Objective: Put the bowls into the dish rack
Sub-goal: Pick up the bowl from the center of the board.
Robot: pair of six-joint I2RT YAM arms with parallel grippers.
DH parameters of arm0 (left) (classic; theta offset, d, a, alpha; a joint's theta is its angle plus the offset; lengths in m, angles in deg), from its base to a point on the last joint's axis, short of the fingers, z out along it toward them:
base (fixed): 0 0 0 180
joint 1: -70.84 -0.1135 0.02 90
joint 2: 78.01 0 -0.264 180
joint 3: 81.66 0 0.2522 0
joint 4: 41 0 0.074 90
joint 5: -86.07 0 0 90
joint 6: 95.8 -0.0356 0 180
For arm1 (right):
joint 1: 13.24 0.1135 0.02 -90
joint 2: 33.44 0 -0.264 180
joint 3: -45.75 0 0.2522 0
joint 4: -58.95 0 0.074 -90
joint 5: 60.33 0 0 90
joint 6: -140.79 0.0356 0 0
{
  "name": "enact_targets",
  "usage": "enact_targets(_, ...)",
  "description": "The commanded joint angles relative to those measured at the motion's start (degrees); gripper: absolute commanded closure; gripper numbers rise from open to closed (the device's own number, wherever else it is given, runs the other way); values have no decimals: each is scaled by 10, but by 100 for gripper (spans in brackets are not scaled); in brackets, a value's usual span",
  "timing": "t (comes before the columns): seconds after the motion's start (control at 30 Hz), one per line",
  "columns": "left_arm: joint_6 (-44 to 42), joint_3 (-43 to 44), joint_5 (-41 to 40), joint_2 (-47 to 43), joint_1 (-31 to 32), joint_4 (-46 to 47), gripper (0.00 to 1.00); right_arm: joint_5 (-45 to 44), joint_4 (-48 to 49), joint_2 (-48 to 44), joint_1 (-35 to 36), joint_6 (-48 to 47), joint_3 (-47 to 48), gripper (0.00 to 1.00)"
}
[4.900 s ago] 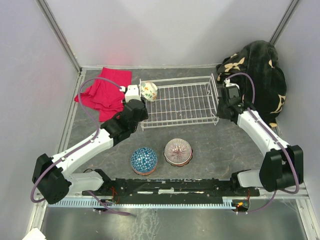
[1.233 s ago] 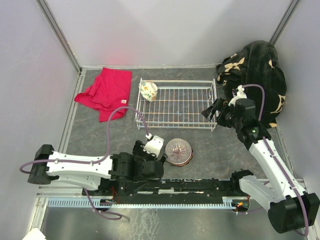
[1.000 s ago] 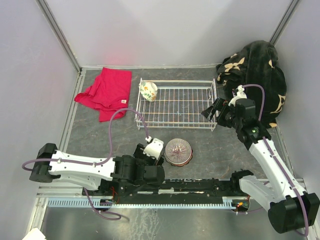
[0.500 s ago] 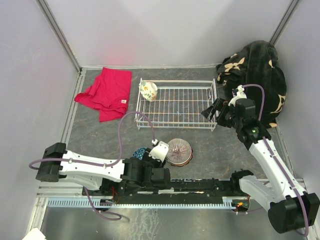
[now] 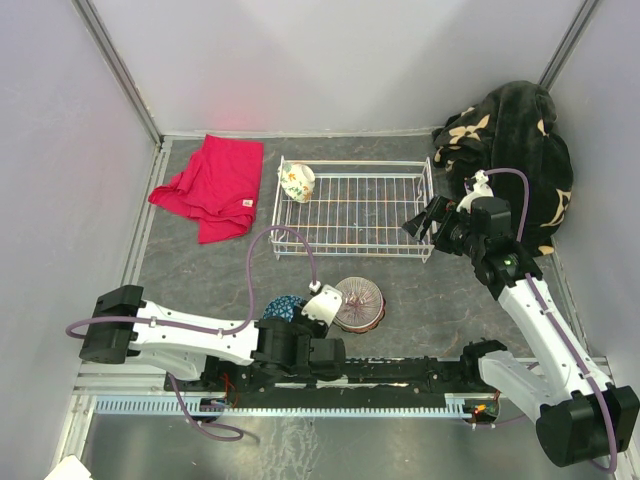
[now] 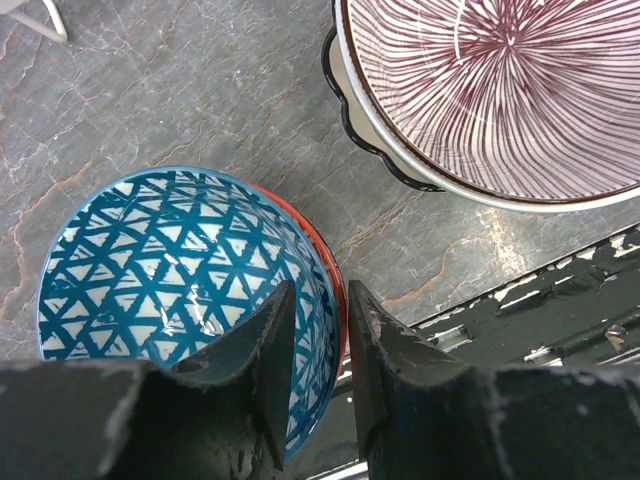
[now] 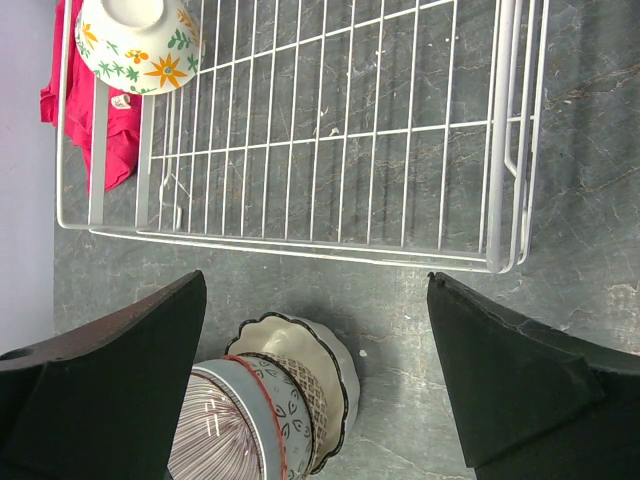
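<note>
Near table [image 5: 200,270] edge, beside the striped bowl [image 6: 500,90]: blue bowl [image 6: 170,270], left gripper [image 6: 318,295] astride its rim, clamp unconfirmed; pinch fully before you lift toward the dish rack [image 7: 300,247]; right gripper [image 7: 315,285] gapes empty.

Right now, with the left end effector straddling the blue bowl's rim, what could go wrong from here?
1. The left end effector straddles just one narrow rim section of the blue bowl; lifted that way, it may tilt or slip out.
2. The striped bowl stack sits close beside it, so a swinging lift could knock it.
3. The floral bowl already fills the far left corner of the dish rack; placing there risks a collision.
</note>
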Motion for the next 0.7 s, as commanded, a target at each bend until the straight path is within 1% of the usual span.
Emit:
enact_targets(0.0, 22, 27, -17, -8, 4, 8, 67, 1, 7, -3, 1, -3, 24, 1)
enact_targets(0.23, 15, 42, -15, -6, 4, 8, 72, 3, 9, 0, 0, -4, 22, 1)
enact_targets(0.37, 14, 43, -16, -6, 4, 8, 79, 5, 9, 0, 1, -3, 22, 1)
enact_targets(0.57, 23, 40, -22, -10, 5, -3, 80, 6, 11, 2, 1, -3, 22, 1)
enact_targets(0.6, 23, 41, -23, -11, 4, -4, 84, 6, 11, 2, 1, -3, 21, 1)
enact_targets(0.67, 24, 42, -27, -17, 5, -6, 96, 6, 12, 2, 1, -3, 21, 1)
